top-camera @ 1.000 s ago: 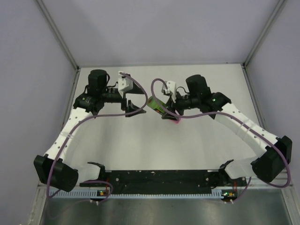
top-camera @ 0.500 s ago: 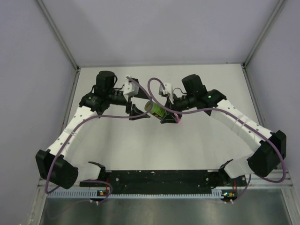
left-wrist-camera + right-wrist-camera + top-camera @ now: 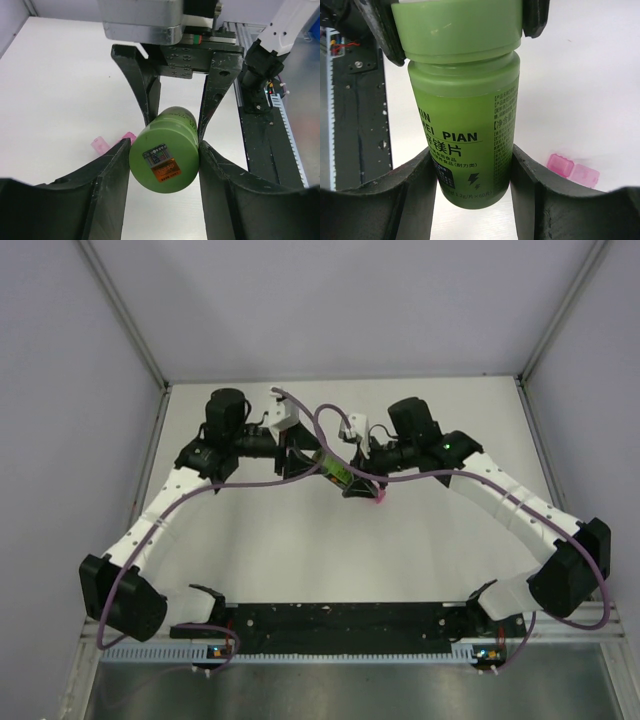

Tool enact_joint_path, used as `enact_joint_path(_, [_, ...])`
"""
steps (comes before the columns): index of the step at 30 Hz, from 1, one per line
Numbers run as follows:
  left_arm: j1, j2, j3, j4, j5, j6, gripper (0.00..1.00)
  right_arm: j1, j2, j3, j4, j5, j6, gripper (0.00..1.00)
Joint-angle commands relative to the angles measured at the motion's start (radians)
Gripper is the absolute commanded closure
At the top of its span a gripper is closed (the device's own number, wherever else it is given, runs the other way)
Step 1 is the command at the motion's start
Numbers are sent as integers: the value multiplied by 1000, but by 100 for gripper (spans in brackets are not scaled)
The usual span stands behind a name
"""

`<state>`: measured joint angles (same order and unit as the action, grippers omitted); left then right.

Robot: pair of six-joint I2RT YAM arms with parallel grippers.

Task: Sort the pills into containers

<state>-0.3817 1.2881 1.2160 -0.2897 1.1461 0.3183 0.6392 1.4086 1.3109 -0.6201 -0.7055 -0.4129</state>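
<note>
Your left gripper came in.
It was open, apart from the bottle; now it clasps the cap.

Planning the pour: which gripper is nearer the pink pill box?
Right. The right gripper grips the bottle by its body, almost above the pill box; the left gripper grips the cap end, farther off.

green bottle in left gripper
</note>
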Motion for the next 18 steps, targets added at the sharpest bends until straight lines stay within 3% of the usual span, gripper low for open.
enact_joint_path(1, [-11, -15, -73, 314, -95, -348, 100, 5, -42, 13, 129, 150, 55, 100])
enact_joint_path(4, [-34, -24, -87, 363, -254, -473, 100, 10, -49, 4, 187, 272, 100, 100])
enact_joint_path(8, [-65, -10, -36, 244, -509, -576, 100, 16, -45, 5, 240, 425, 141, 100])
enact_joint_path(11, [-68, 16, 13, 160, -620, -648, 100, 20, -40, 7, 266, 498, 161, 100])
enact_joint_path(18, [-72, 34, 45, 83, -654, -708, 100, 30, -37, -2, 272, 552, 169, 100])
